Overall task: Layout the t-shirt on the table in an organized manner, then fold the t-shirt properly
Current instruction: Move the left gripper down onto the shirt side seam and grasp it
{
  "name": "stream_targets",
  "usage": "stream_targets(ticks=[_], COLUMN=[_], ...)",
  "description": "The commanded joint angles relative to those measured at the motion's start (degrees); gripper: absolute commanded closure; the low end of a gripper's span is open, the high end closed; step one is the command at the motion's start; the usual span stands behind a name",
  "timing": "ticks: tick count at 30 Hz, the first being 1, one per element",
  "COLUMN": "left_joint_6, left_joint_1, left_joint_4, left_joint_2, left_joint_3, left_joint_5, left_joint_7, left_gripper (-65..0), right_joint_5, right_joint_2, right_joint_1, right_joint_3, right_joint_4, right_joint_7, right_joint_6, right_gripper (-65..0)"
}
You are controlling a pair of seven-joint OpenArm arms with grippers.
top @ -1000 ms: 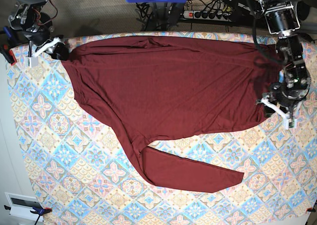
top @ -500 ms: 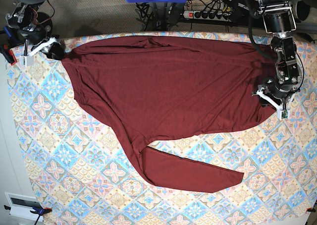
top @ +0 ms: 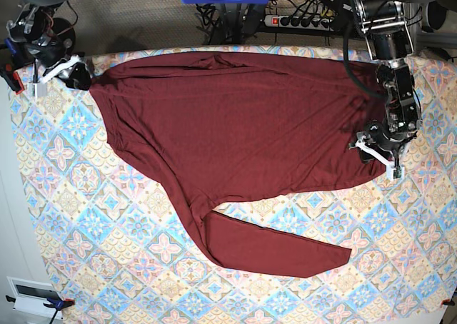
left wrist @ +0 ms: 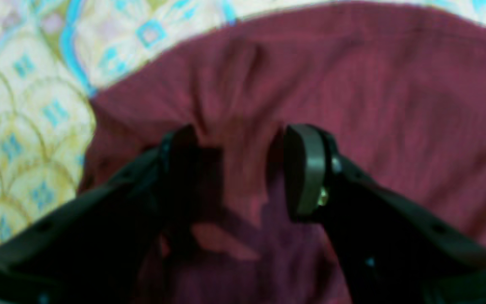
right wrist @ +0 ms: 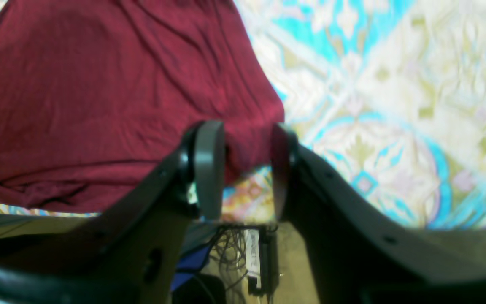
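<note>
The dark maroon t-shirt (top: pixel 243 124) lies spread across the patterned table (top: pixel 107 217). One sleeve (top: pixel 278 249) stretches toward the front. My left gripper (top: pixel 373 153) hovers over the shirt's right edge. In the left wrist view, the left gripper (left wrist: pixel 243 169) is open, with t-shirt fabric (left wrist: pixel 352 84) beneath and between its fingers. My right gripper (top: pixel 77 73) sits at the shirt's far left corner by the table's back edge. In the right wrist view, the right gripper (right wrist: pixel 245 169) has its pads apart, and the t-shirt corner (right wrist: pixel 251 135) lies in the gap.
A power strip (top: pixel 300 21) and cables lie on the floor behind the table. In the right wrist view, the table edge (right wrist: pixel 243 198) falls away just under the fingers. A white box (top: pixel 28 295) sits at the front left corner.
My left gripper has come down lower over the shirt's right edge. The right gripper has shifted slightly toward the back left corner.
</note>
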Motion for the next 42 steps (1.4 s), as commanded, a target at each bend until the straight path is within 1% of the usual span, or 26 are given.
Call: stream_targets(ticks=[1,7,13,17,20,25,30,31,33,36,39,41,42], left_joint_6=[0.3,0.3,0.3,0.2,0.2,0.2,0.2,0.2,0.2,0.2,0.3,0.3,0.3], left_joint_1=[-1.6,-1.9,-1.9,-1.5,-1.4,-1.5,-1.9,-2.1,-3.0,-3.9,-4.5,-4.5,-4.5], left_joint_4=[0.2,0.1,0.1,0.3,0.3,0.2,0.2,0.2,-0.1,-1.9,-2.4,-2.0,-1.9], left_joint_2=[-0.8,-1.3,-1.9,-2.0,-2.0,-1.6,-1.0,-0.9,-0.8,-0.8,-0.8,-0.9,-0.9], left_joint_3=[-0.2,-0.7,-7.4,-7.5,-7.5,-7.5,-7.5,-7.5,-7.5,-7.5,-7.5,-7.9,-9.4], left_joint_5=[0.1,0.1,-0.4,-0.4,-0.4,-0.4,-0.4,-0.4,-0.4,-0.4,-0.4,-0.4,-0.5], left_joint_7=[0.1,-0.2,-1.2,-1.0,-1.0,-1.0,-1.1,-1.2,-1.2,-1.8,-6.0,-7.1,-7.3], left_gripper=[-31.8,-28.6,-28.0,-28.0,-28.0,-28.0,-27.2,-25.5,-20.0,-9.2,-3.4,-0.8,0.0], right_joint_5=[1.3,1.3,1.3,1.3,1.3,1.3,1.3,1.3,1.3,1.3,1.3,1.3,1.3], right_joint_2=[1.0,1.0,1.0,1.0,1.0,1.0,1.0,1.0,1.0,1.0,1.0,1.0,1.0], right_joint_1=[-0.2,-0.2,-0.2,-0.4,-0.2,-0.2,-0.3,-0.4,-0.5,-0.5,-0.5,-0.5,-0.5], right_joint_3=[0.5,0.5,0.5,0.5,0.5,0.5,0.4,0.4,0.4,0.4,0.4,0.4,0.4], right_joint_4=[1.0,1.2,1.2,1.3,3.6,7.4,7.8,7.8,7.8,7.8,7.8,7.8,7.8], right_joint_7=[0.9,0.9,0.9,0.9,0.9,0.9,0.9,0.9,0.9,0.9,0.9,0.9,0.9], right_joint_6=[0.4,0.4,0.4,0.4,0.4,0.4,0.4,0.5,0.5,1.4,2.1,2.1,2.1], right_gripper=[-17.7,-17.7,-17.7,-17.7,-17.7,-17.7,-17.7,-17.7,-17.7,-17.7,-17.7,-17.7,-17.7])
